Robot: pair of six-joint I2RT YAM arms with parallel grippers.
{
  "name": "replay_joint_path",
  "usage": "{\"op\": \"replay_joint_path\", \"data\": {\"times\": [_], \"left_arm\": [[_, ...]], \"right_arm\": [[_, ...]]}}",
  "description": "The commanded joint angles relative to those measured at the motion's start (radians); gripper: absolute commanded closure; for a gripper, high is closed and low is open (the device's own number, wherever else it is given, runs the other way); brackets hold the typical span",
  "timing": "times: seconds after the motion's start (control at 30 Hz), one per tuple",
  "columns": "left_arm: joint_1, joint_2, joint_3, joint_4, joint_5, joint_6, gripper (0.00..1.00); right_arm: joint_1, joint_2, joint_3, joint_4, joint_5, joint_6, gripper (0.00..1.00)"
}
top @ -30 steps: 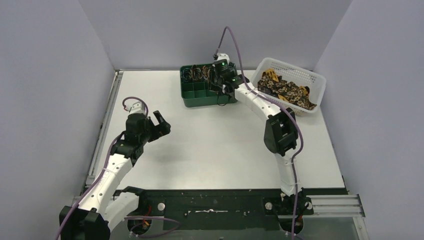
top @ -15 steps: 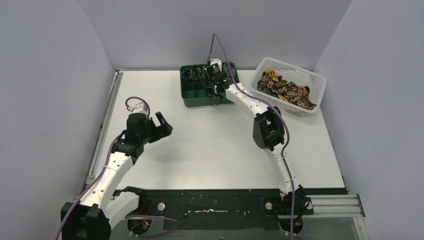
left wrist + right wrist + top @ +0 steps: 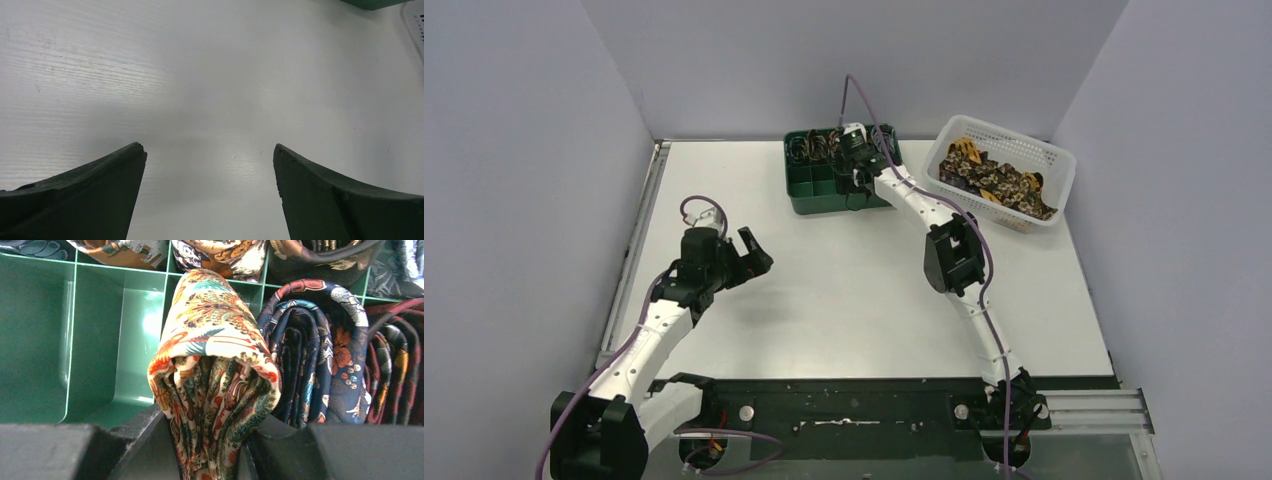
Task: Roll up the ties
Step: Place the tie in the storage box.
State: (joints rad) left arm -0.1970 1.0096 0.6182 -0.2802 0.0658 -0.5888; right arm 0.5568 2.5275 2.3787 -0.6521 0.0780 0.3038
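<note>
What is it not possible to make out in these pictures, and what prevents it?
1. Right wrist view: the lower end of the cream tie, hidden between the fingers of the right tool.
2. Right wrist view: the back-row ties in the green tray, cut off by the top edge.
3. Top view: the cream tie, covered by the right arm.
4. Top view: the count of basket ties in the white basket, too small and piled.

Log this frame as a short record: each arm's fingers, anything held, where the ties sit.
left fingers: open, empty, over white table
right fingers: shut on cream floral rolled necktie, at green plastic compartment tray
beside it: navy floral rolled tie in tray
white plastic mesh basket: loose patterned ties piled inside
</note>
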Motion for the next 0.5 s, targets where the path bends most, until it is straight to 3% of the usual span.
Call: {"op": "replay_joint_path", "data": {"times": [0.0,0.47], "left_arm": [[0.009,-0.002,0.034,0.028,0.020,0.014,0.03],[0.029,0.023,0.064,0.012,0.063,0.055,0.03]], "right_arm": [[-0.006,-0.029,0.048,-0.076,-0.011,-0.036,1.00],[-0.011,-0.035,0.066,-0.312,-0.066,-0.129,1.00]]}}
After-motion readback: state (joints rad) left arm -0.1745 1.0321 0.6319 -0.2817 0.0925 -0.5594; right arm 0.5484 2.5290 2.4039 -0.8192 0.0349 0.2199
